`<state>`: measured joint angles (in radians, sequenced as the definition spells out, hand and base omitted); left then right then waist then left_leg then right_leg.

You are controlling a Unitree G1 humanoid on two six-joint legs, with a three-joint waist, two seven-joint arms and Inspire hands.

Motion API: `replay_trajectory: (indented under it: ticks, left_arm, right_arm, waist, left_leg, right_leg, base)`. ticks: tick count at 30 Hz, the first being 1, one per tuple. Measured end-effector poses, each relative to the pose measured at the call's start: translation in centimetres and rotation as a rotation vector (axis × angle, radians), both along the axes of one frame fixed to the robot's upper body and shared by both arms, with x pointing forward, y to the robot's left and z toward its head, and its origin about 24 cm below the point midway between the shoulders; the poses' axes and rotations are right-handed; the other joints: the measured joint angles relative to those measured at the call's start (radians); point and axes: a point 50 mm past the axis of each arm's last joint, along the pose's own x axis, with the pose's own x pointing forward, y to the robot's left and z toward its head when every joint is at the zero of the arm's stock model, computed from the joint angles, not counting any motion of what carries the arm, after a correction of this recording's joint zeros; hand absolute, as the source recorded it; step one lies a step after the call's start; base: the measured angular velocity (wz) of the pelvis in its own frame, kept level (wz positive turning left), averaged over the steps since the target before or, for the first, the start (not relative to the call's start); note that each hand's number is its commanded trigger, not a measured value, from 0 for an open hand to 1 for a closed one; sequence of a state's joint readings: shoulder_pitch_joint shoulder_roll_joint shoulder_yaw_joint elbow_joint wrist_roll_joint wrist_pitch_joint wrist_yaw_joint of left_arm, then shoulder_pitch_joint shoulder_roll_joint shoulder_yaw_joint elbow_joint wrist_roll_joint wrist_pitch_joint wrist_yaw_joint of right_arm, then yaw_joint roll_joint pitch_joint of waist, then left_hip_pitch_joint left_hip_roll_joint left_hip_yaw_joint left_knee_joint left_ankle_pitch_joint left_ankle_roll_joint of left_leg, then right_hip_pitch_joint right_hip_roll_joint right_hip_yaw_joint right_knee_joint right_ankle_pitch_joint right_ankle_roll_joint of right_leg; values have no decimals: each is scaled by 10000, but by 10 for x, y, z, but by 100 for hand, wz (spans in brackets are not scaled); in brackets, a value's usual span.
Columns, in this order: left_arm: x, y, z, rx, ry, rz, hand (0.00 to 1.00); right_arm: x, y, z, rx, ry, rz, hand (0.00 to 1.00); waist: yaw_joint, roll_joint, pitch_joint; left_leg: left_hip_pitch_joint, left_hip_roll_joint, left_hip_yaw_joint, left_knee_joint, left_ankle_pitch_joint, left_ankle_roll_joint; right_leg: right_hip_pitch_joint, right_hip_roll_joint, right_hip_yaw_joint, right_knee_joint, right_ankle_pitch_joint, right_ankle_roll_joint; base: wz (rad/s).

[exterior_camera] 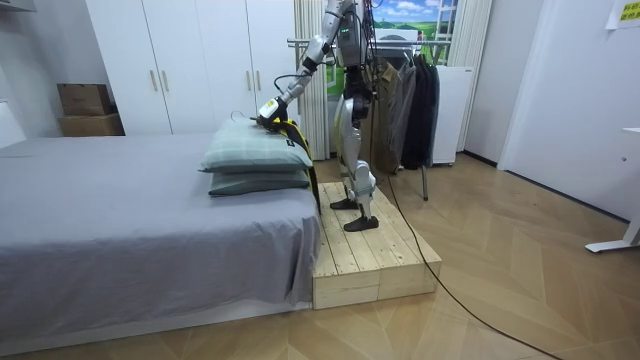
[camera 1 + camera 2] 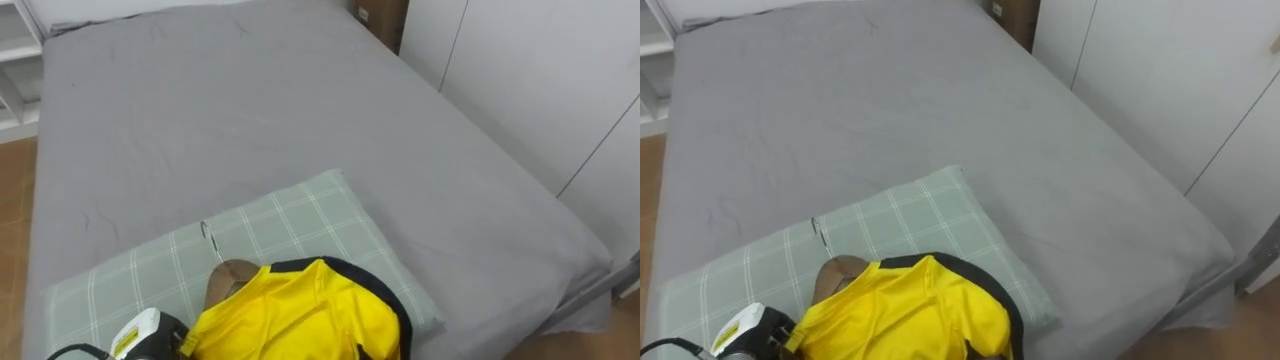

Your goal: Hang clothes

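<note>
Yellow shirt (image 2: 300,315), dark trim, bunched on checked pillow (image 2: 290,225).

You're in a bedroom: a grey-sheeted bed (image 1: 130,215) with two stacked pillows (image 1: 255,160), white wardrobes (image 1: 190,60) along the wall and a rack (image 1: 300,42) of hanging coats (image 1: 408,100).

Grey bed (image 1: 120,210), white wardrobes (image 1: 190,60), wood floor (image 1: 520,270).

Silver-grey limbs, black joints, and a white-and-yellow casing on the left hand (image 2: 150,336).
</note>
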<state>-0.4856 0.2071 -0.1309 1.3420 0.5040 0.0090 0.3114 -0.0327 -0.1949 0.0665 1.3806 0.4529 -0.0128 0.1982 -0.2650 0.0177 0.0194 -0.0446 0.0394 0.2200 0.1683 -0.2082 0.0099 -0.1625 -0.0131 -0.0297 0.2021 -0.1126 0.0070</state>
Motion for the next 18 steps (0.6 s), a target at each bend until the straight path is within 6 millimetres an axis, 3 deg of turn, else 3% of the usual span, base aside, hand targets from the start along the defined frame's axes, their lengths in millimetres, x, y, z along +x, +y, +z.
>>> replay_trajectory:
  ticks: [18]
  left_arm:
    - [-1,0,0,-581,-178,603,100]
  right_arm:
    - [3,-2,1,-222,-43,167,0]
  waist:
    - [-2,143,21]
  left_leg:
    - [12,4,3,16,0,-1]
  right_leg:
    - [11,2,-9,21,5,-5]
  base:
    - [0]
